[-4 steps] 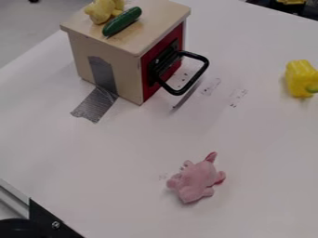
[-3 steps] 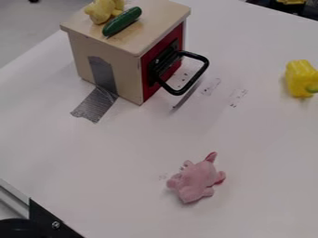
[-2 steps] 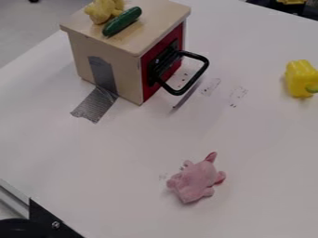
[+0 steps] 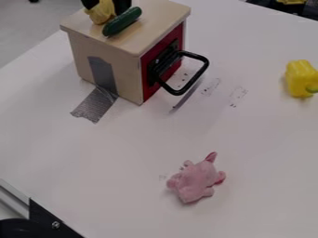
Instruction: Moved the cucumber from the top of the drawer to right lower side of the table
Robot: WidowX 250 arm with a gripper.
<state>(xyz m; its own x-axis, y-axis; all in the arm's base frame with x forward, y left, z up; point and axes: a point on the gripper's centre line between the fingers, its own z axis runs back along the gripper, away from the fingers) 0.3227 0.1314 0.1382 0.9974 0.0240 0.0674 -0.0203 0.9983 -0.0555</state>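
One black two-finger gripper (image 4: 107, 8), at the top edge of the view over the drawer unit, open, its fingers parted with a yellow soft toy (image 4: 101, 14) seen between them. One cucumber (image 4: 122, 21), dark green, lying slantwise on top of the drawer unit (image 4: 155, 21), just beside the yellow soft toy. The unit itself: pale wood, red front, black loop handle (image 4: 203, 69) jutting out over the table (image 4: 248, 144). Grey tape (image 4: 96, 104), running down the unit's side and onto the white tabletop. One pink plush animal (image 4: 196, 181), lower middle of the table, well apart from the unit. One yellow pepper (image 4: 301, 78), green-stemmed, near the view's right edge.
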